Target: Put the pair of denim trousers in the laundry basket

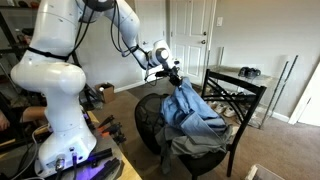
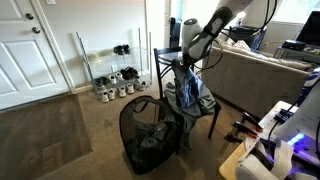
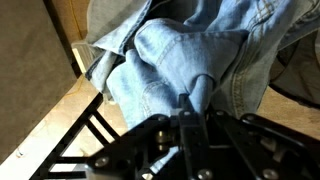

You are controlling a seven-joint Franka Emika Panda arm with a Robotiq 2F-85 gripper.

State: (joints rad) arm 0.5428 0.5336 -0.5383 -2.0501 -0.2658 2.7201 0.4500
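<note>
Brown carpet (image 2: 50, 140) carries the mesh laundry basket (image 2: 132, 142) and a chair (image 2: 207, 110).

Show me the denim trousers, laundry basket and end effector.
denim trousers (image 1: 200, 112): in an exterior view, draped folds.
laundry basket (image 2: 134, 148): in an exterior view, mesh wall.
end effector (image 3: 187, 100): wrist view, between fingertips.
</note>
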